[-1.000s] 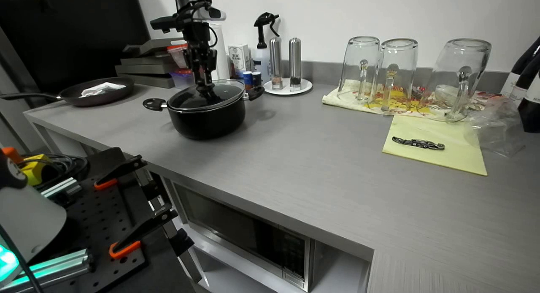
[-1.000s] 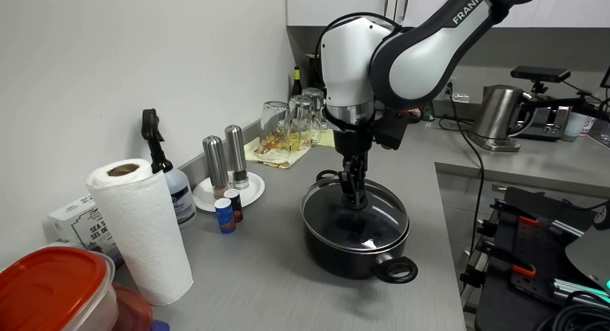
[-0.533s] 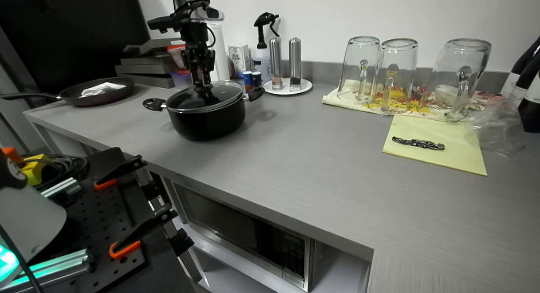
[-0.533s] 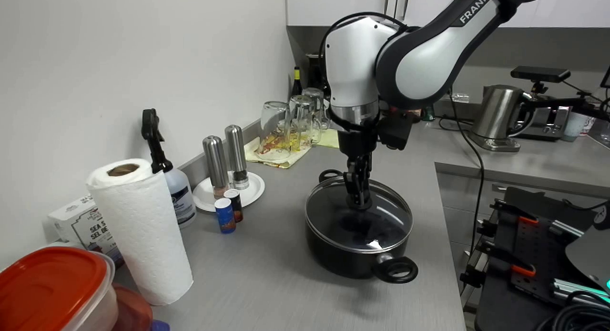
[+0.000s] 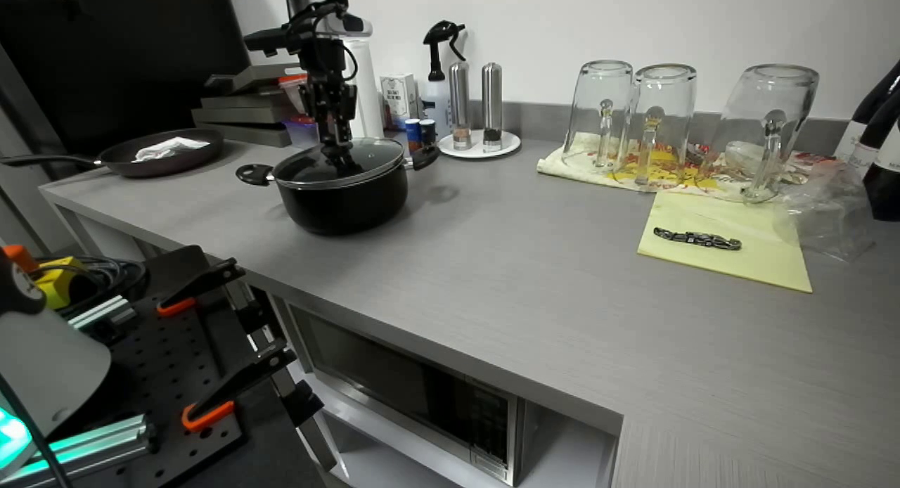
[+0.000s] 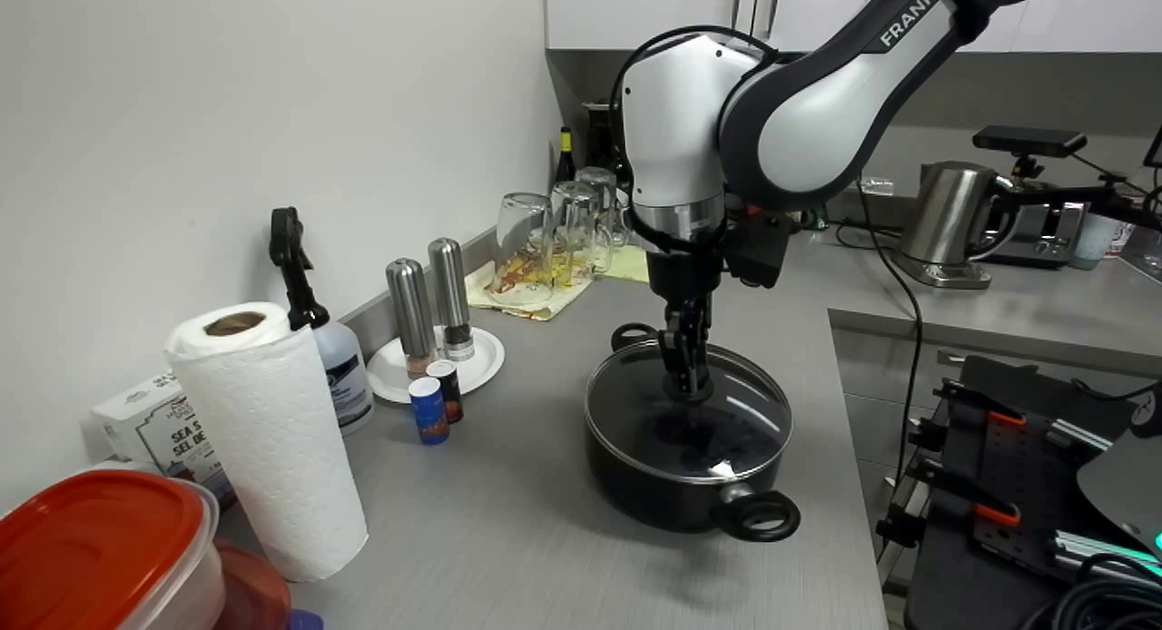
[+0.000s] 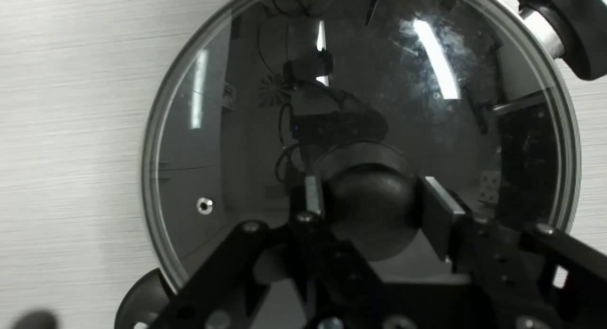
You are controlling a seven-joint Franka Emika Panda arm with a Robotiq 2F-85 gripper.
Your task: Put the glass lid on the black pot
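Observation:
The black pot stands on the grey counter, also in an exterior view. The glass lid lies over the pot's opening in both exterior views. In an exterior view a thin strip of the pot's rim shows under the lid on one side, so the lid sits slightly off-centre or tilted. My gripper points straight down at the lid's centre, also in an exterior view. In the wrist view my gripper has its fingers on both sides of the lid's dark knob, closed on it.
A paper towel roll, spray bottle, small shakers and steel mills on a white plate stand along the wall. A frying pan is beyond the pot. Upturned glass mugs stand farther along.
My gripper and the lid have shifted slightly left in one exterior view's frames and right in the other's. The pot has shifted very slightly the same way.

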